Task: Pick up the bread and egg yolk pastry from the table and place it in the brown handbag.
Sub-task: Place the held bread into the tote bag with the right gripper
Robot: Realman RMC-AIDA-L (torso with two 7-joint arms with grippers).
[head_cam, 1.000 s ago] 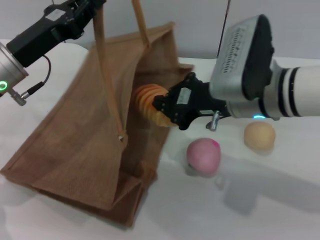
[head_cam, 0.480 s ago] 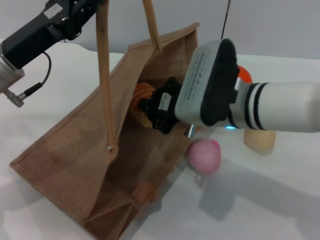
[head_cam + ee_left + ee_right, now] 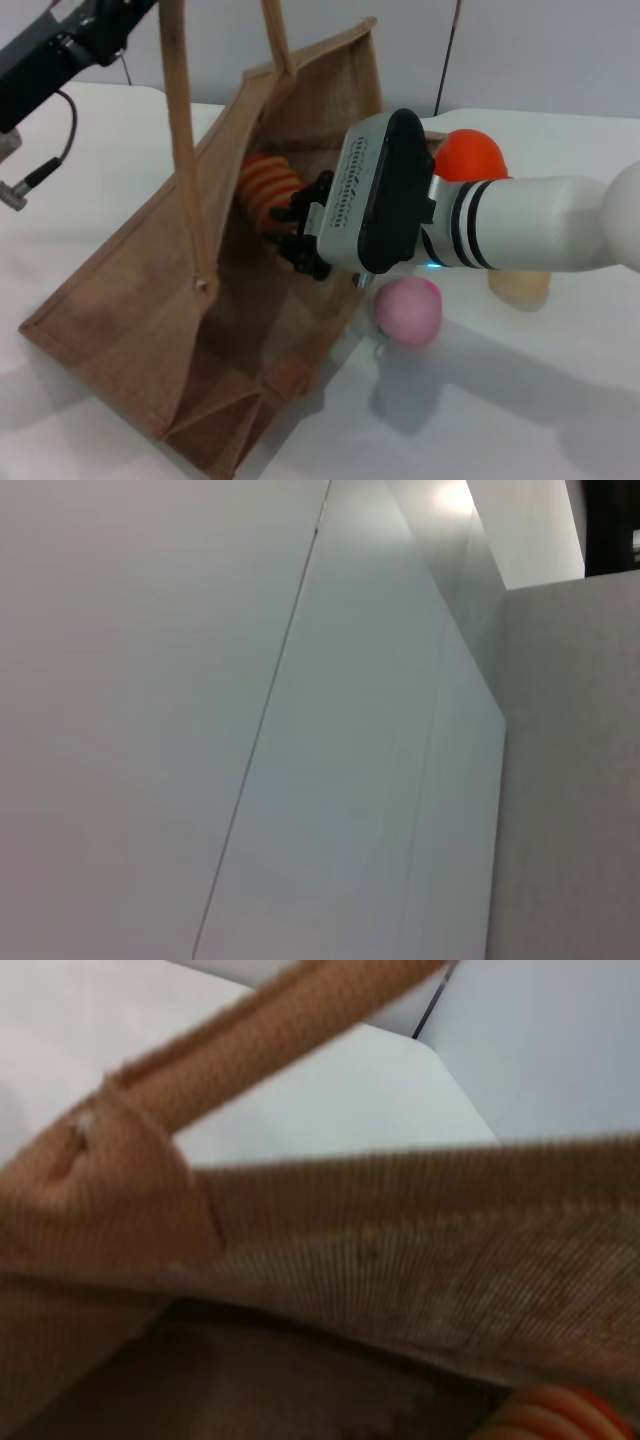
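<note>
We see our right gripper (image 3: 290, 232) inside the tilted brown handbag (image 3: 130, 300), jaws opening to let go of the bread (image 3: 265, 187). The egg yolk pastry (image 3: 520, 285) sits on the tabletop (image 3: 520, 400) behind our right arm. Our left gripper's jaws: nearly closed, on the bag's handles.

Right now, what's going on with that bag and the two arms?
The right end effector is inside the mouth of the brown handbag, letting go of the bread. The left arm holds the bag's handles up from the upper left. The egg yolk pastry sits on the table beside a pink ball.
</note>
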